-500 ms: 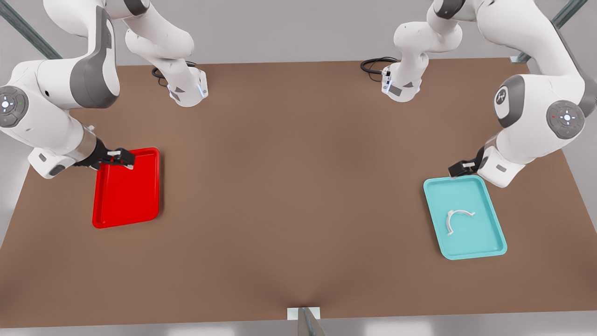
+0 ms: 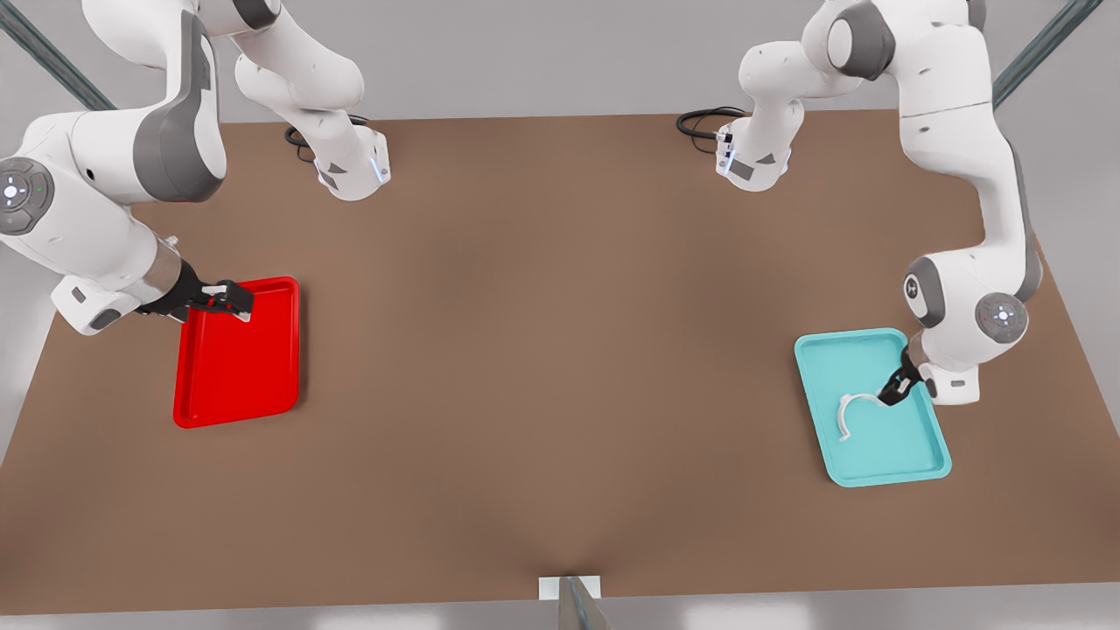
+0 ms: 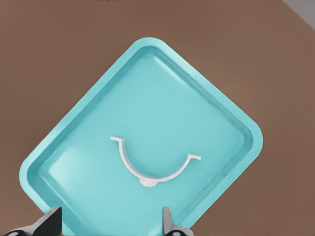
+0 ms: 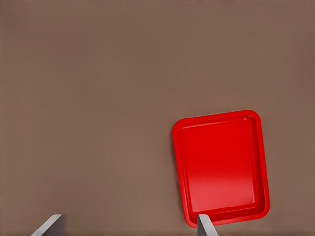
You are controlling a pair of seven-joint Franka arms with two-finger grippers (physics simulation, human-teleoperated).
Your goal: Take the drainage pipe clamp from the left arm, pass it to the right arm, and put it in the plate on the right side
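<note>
The drainage pipe clamp (image 2: 856, 409) lies loose on the floor of the teal tray (image 2: 910, 459), which sits on the brown table (image 2: 560, 367) toward the front view's right, nearer the front edge than the arm bases. Seen from the left wrist view, the clamp (image 3: 152, 166) rests roughly in the middle of that tray (image 3: 216, 98), its arch flat on the floor with a tab at each end. The left gripper (image 2: 890, 395) hangs well above the teal tray and the clamp, and its fingers (image 3: 166, 221) are spread wide with nothing between them. Across the table, toward the front view's left, the red plate (image 2: 236, 385) lies on the tabletop with nothing in it. The right gripper (image 2: 229, 300) hovers above the plate's far edge, its fingertips (image 4: 204, 225) parted and holding nothing. Farther back, both arm bases stand at the table's far edge.
</note>
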